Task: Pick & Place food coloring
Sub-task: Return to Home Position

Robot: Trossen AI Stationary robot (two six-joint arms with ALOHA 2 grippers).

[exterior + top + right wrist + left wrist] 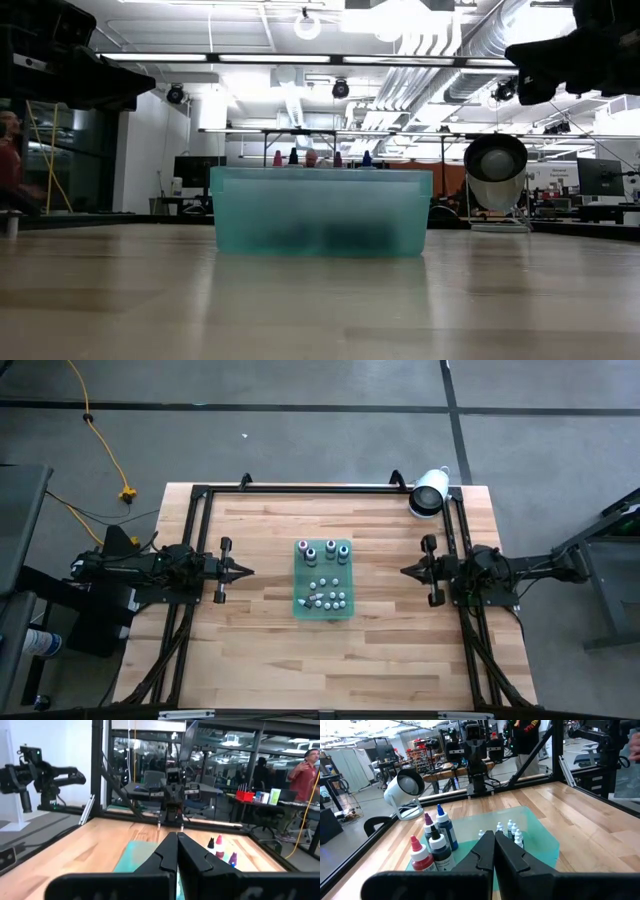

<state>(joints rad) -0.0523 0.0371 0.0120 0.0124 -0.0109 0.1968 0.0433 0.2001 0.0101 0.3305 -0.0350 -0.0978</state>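
Observation:
Most of the food coloring stands upright inside a translucent green tray [300,585] at the table's middle. Larger bottles with pink, blue, red and dark tops [436,840] fill the tray's far part [320,550]. Several tiny whitish ones [512,831] cluster in its near part [328,600]. My left gripper [250,571] is shut and level, left of the tray and clear of it. My right gripper [404,571] is shut and level, right of the tray, also clear. In the low view only the bottle tops [310,158] show above the tray wall [320,212].
A large white cylinder [428,493] sits at the table's far right corner beside the black frame rail [320,487]. Bare wood lies around the tray on all sides. People and workbenches show in the room beyond the table.

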